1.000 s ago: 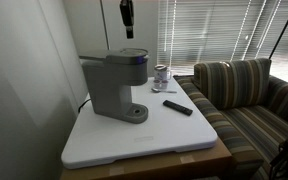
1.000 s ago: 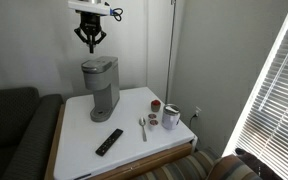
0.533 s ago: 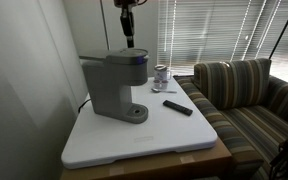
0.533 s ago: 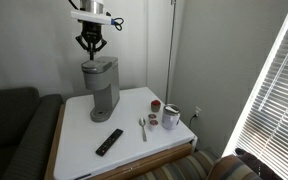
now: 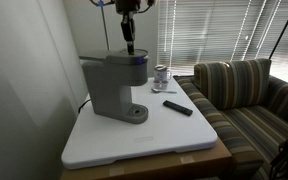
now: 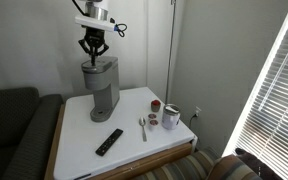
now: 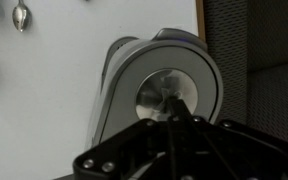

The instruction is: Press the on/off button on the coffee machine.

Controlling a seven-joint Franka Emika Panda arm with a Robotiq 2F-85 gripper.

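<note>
The tall grey coffee machine [image 5: 114, 82] with a dark bluish top band stands at the back of the white table; it also shows in the exterior view from the front [image 6: 102, 86]. My gripper [image 5: 128, 44] hangs straight above the machine's head, fingertips just over its top, also seen in the exterior view from the front [image 6: 92, 57]. In the wrist view the fingers [image 7: 174, 112] are pressed together and point down at the round shiny centre of the machine's top [image 7: 149, 75]. Nothing is held.
A black remote [image 6: 109, 141], a spoon [image 6: 142, 127], a small metal can [image 5: 161, 75] and a white cup [image 6: 171, 117] lie on the white table [image 5: 144, 138]. A striped sofa [image 5: 246, 95] stands beside the table. Window blinds are behind.
My gripper has come down from well above the machine to just over its top.
</note>
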